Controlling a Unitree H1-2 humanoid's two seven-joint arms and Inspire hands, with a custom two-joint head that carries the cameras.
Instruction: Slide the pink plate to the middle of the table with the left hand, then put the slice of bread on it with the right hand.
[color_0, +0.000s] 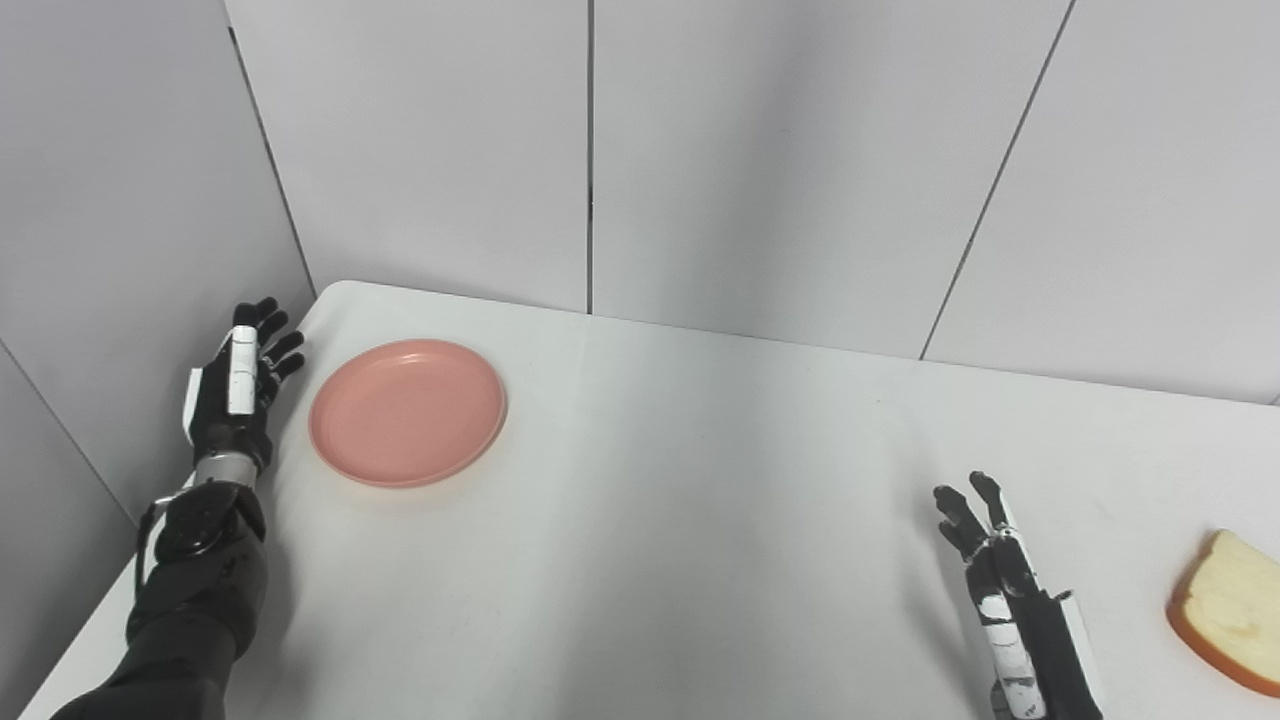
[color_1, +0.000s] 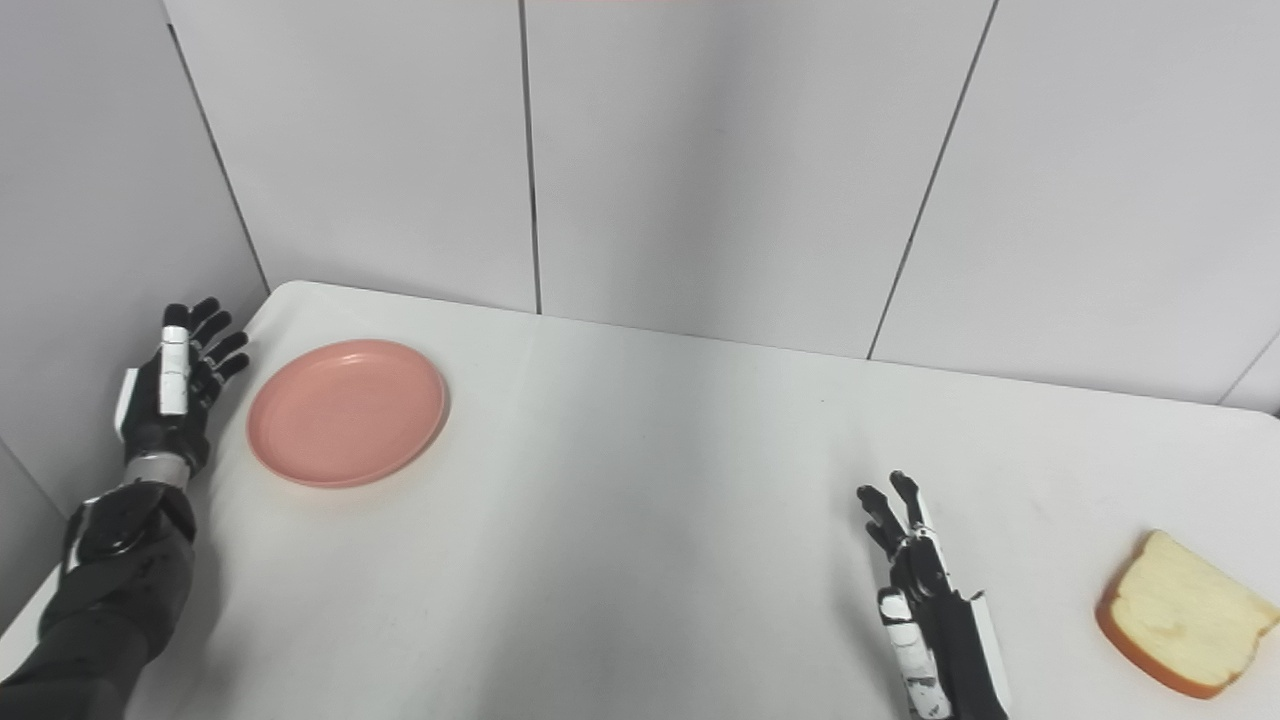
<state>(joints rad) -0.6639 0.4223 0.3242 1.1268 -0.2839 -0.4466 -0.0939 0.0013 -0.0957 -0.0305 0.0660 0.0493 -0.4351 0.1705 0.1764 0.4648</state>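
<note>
The pink plate (color_0: 406, 411) lies empty on the white table (color_0: 680, 480), near its far left corner. My left hand (color_0: 238, 385) is just left of the plate's rim, edge-on, fingers stretched out and apart, holding nothing and a small gap away from the plate. A slice of bread (color_1: 1180, 615) with an orange-brown crust rests flat near the table's right edge. My right hand (color_1: 925, 600) is low at the front, left of the bread and well apart from it, fingers extended upward and empty.
Grey panel walls (color_0: 600, 150) close off the back and the left side, close behind my left hand. The table's left edge runs under my left forearm (color_0: 190, 590).
</note>
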